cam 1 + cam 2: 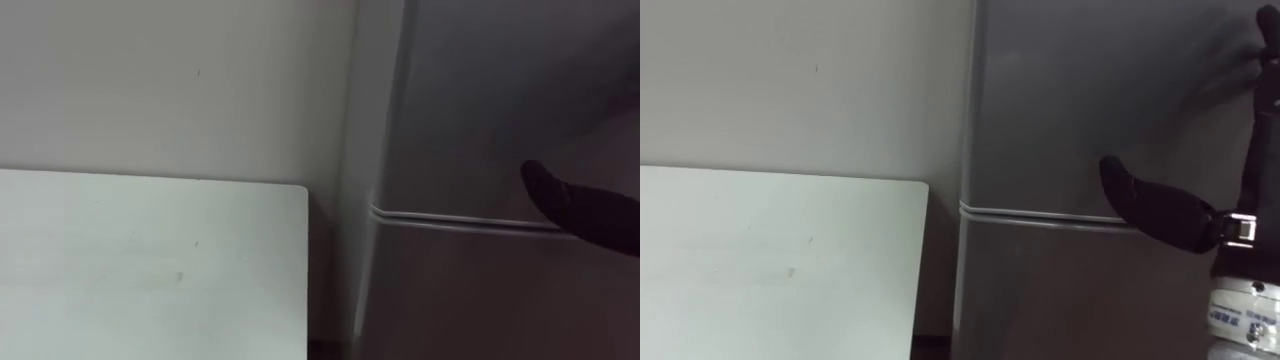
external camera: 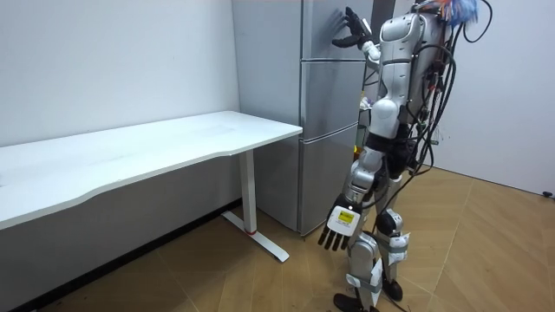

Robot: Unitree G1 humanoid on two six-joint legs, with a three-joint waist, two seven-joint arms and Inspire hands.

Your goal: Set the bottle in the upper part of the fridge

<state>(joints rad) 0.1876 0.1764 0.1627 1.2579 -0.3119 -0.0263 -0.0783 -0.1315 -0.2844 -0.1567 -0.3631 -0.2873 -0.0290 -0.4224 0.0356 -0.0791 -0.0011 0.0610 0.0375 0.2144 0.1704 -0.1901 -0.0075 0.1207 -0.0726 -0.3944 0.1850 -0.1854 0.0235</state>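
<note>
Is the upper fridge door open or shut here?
Shut: the upper fridge door sits flush above the lower door, with no interior showing. The right hand is raised before it, open.

Closed fridge door (image 1: 1090, 110) ahead, table (image 1: 150, 260) left
</note>
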